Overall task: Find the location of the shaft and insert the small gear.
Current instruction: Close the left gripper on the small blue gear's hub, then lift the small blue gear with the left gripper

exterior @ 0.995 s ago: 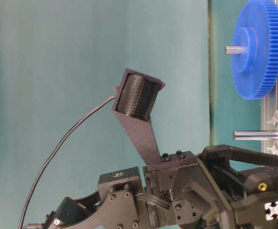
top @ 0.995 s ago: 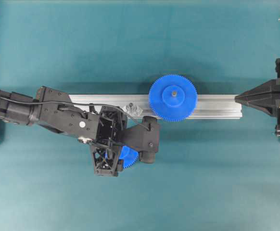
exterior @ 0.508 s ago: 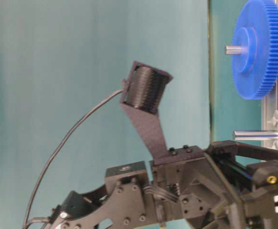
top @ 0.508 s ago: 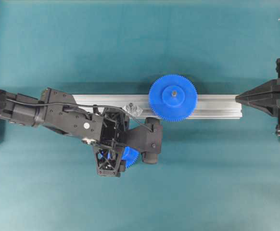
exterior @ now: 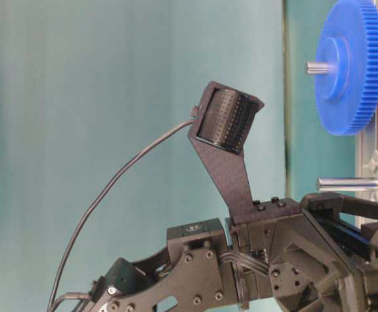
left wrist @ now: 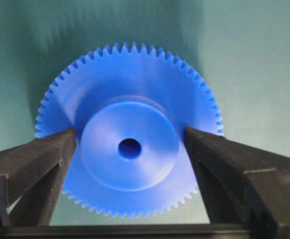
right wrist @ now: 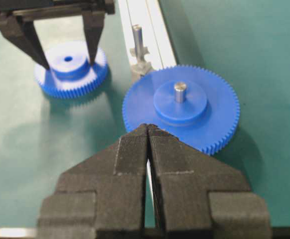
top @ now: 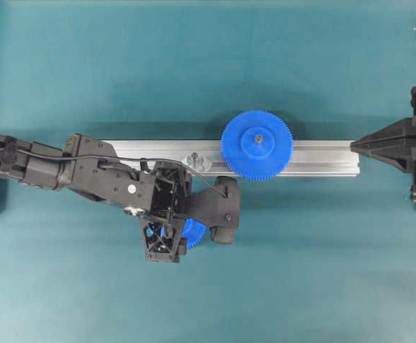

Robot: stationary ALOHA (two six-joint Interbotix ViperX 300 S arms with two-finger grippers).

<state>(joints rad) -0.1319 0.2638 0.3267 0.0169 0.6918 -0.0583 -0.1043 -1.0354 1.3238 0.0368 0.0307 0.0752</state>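
Note:
The small gear [left wrist: 130, 134], bright blue with a raised hub and a dark centre hole, lies flat on the teal mat [top: 301, 271] in front of the rail. My left gripper [left wrist: 129, 138] points straight down over it and stands open. One of its fingers [right wrist: 91, 47] is on each side of the hub, with a thin gap showing. From the right wrist view the small gear [right wrist: 71, 74] sits left of the rail. The shaft [top: 192, 158] [right wrist: 137, 37] rises bare from its clear mount on the rail. My right gripper [right wrist: 148, 127] is shut and empty at the rail's right end.
A larger blue gear [top: 256, 145] with a grey pin sits on the aluminium rail [top: 322, 157], right of the shaft. The left arm's body [top: 108, 179] lies across the rail's left part. Black frame posts stand at the table's left and right edges.
The left arm has come down a little over the small gear, its jaws still open. The gear, the shaft and the right arm have not moved.

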